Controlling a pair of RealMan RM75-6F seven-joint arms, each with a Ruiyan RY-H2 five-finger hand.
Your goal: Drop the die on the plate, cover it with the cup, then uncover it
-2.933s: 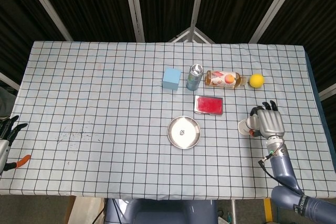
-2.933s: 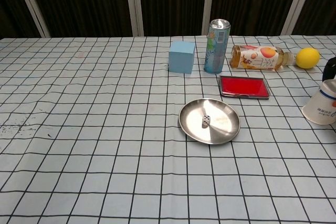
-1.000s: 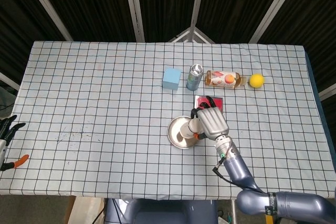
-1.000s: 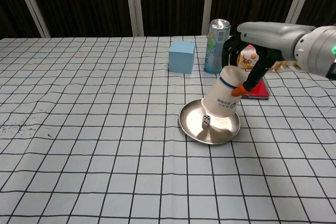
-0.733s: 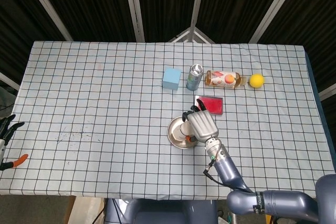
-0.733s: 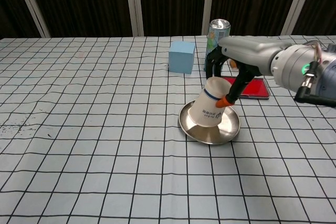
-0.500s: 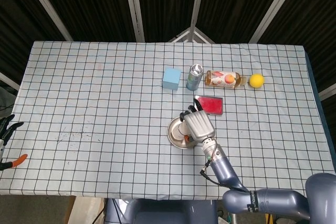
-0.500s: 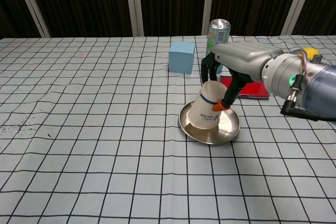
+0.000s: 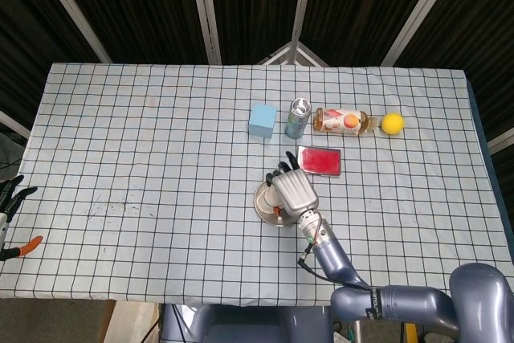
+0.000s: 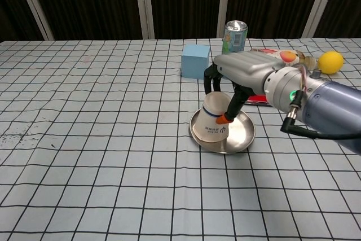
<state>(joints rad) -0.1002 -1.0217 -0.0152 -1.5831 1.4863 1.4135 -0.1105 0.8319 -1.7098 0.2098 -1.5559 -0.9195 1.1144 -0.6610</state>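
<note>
A white paper cup (image 10: 214, 123) stands mouth down on the left part of the steel plate (image 10: 241, 135), leaning slightly. My right hand (image 10: 227, 92) grips the cup from the right, fingers wrapped round its upper half. The die does not show; the cup covers the spot where it lay. In the head view my right hand (image 9: 291, 192) hides most of the cup, and only the plate's (image 9: 261, 203) left rim shows. My left hand (image 9: 10, 201) sits at the far left table edge, fingers apart, holding nothing.
Behind the plate stand a blue cube (image 10: 195, 61) and a drinks can (image 10: 235, 31). A bottle (image 9: 344, 121) lies on its side beside a lemon (image 10: 330, 61). A red flat case (image 9: 321, 161) lies just behind and right of the plate.
My right hand carried the cup from the table's right side over the plate and lowered it mouth down over the die. The plate slid slightly left.
</note>
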